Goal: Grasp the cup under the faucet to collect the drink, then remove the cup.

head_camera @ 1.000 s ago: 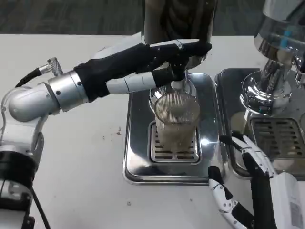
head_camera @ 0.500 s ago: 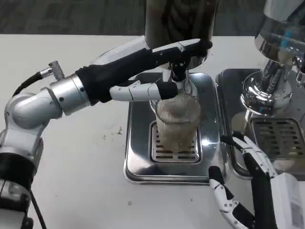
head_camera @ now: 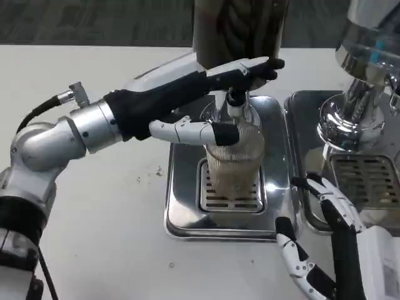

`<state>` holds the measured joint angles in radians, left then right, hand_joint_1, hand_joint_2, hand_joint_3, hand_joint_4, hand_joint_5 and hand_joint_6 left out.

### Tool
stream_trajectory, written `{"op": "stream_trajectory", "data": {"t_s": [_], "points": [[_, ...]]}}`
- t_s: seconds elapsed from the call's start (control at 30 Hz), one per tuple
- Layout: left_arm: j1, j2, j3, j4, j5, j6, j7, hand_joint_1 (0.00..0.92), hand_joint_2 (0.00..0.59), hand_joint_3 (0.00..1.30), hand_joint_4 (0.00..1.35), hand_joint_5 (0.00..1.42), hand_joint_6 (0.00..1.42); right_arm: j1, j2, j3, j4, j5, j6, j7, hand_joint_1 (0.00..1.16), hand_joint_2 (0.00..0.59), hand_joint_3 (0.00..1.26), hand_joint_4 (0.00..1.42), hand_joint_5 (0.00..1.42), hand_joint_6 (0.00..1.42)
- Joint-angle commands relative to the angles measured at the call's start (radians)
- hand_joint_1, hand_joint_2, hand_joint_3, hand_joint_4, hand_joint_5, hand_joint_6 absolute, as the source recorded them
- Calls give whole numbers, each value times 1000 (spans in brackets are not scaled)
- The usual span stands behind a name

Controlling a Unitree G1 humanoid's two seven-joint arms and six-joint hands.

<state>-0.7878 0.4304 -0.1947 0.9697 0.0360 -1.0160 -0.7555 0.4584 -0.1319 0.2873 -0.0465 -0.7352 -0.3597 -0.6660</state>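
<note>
A ribbed clear cup (head_camera: 234,167) holding a beige drink stands on the grate of the steel drip tray (head_camera: 181,206), right under the faucet nozzle (head_camera: 236,107) of the dark dispenser (head_camera: 240,28). My left hand (head_camera: 206,94) reaches in from the left. Its long fingers (head_camera: 250,67) lie stretched over the top of the faucet, and its thumb (head_camera: 194,131) lies across the cup's upper left side. Whether the thumb touches the glass is unclear. My right hand (head_camera: 328,247) waits at the tray's front right corner, fingers spread and holding nothing.
A second chrome dispenser (head_camera: 365,87) with its own drip tray (head_camera: 369,181) stands close on the right, just behind my right hand. White table (head_camera: 94,219) stretches left of the tray, under my left forearm.
My left thumb has dropped from beside the faucet nozzle down onto the cup's upper part, and the forearm has edged right. The cup and my right hand stay where they were.
</note>
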Motion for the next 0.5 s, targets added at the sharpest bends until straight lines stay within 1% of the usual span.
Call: {"op": "stream_trajectory", "data": {"t_s": [0.03,0.23,0.3,0.4,0.5], "points": [[25,13,-58,41,100,1,-6,0,77,66,0,0,0,3,-5,-7,-17,8,-15,6,411,397,307,187,184,255],[22,23,-85,56,144,-22,46,0,79,63,0,0,0,5,-7,-11,-22,13,-19,10,411,392,292,178,184,232],[21,26,-91,60,153,-26,59,0,77,60,0,0,0,4,-9,-13,-23,20,-25,14,412,367,260,174,174,231],[21,30,-97,62,161,-30,74,0,76,58,0,0,0,-5,-15,-14,-16,52,-48,35,423,310,194,133,152,203],[21,32,-99,62,158,-34,80,0,76,56,0,0,0,-16,-20,-20,-3,104,-78,70,436,288,178,119,145,197]]}}
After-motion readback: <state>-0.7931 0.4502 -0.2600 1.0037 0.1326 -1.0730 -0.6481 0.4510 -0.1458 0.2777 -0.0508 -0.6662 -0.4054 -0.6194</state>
